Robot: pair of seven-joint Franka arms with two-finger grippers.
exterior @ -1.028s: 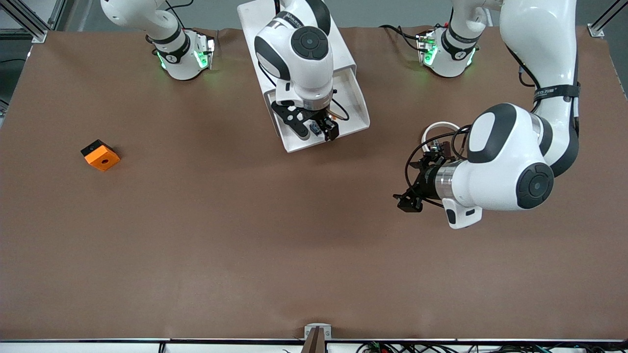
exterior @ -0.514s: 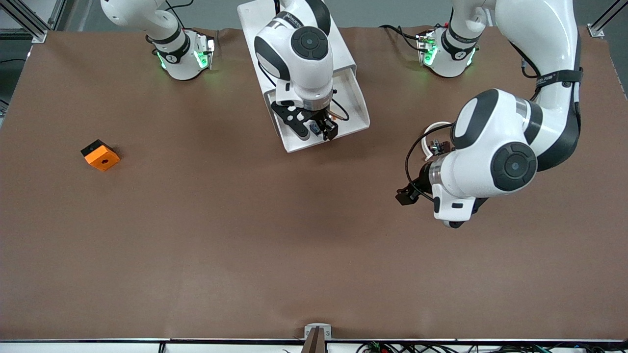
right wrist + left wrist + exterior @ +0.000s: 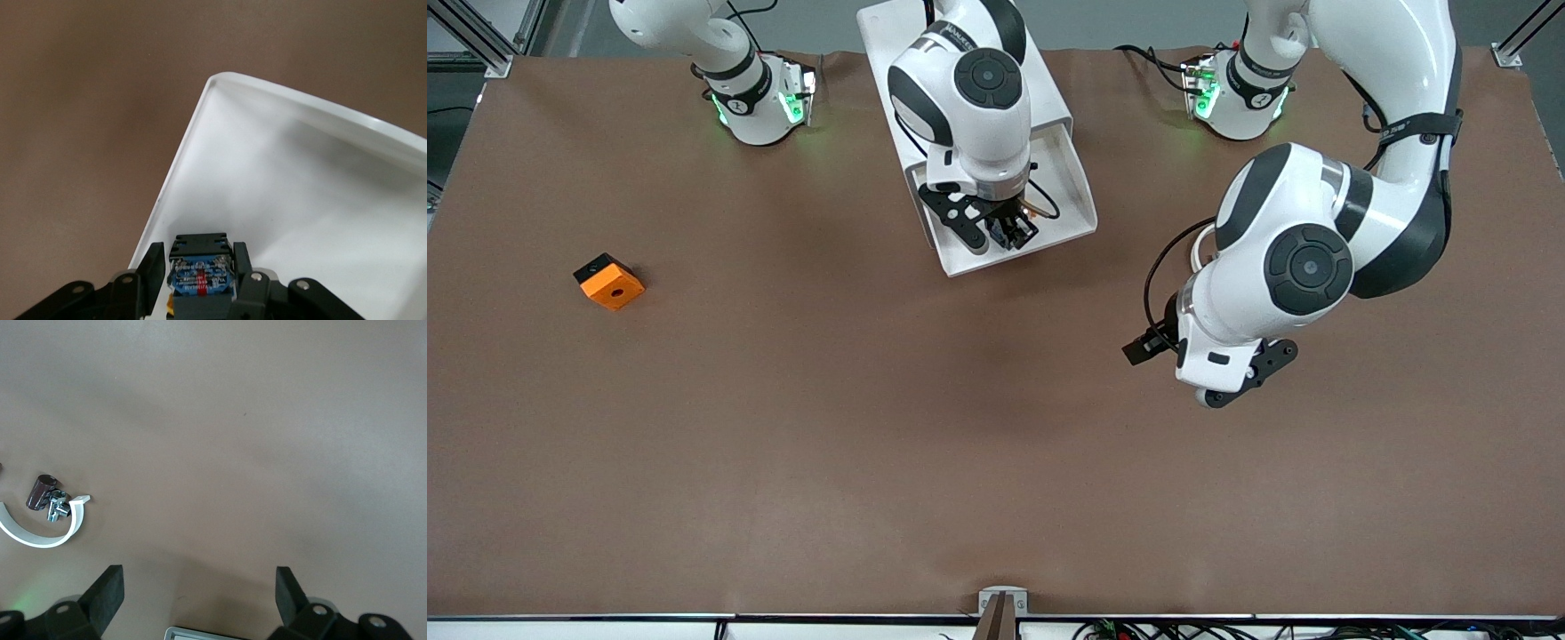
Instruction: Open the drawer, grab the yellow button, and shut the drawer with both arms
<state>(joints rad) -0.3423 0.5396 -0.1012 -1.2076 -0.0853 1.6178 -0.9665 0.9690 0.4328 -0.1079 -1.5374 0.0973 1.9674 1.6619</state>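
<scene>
The drawer [image 3: 1069, 188] stands pulled out of the white cabinet [image 3: 1040, 89] toward the front camera. My right gripper [image 3: 1009, 234] is down in the drawer's front part, closing on the button [image 3: 1000, 233]. In the right wrist view the button's black-and-blue body [image 3: 200, 270] sits between the fingers [image 3: 152, 267], over the white drawer floor [image 3: 300, 200] near a corner. My left gripper [image 3: 1145, 348] is over bare table toward the left arm's end, largely hidden under its wrist. In the left wrist view it [image 3: 200, 587] is wide open and empty.
An orange square block [image 3: 609, 281] lies toward the right arm's end of the table. Small dark clips with a white curved strip [image 3: 50, 513] lie beside the left gripper, mostly hidden under the left arm in the front view [image 3: 1199, 247].
The left arm's wrist has swung round and turned its gripper to point down, shifting slightly toward the cabinet. The right gripper's fingers have drawn in on the button.
</scene>
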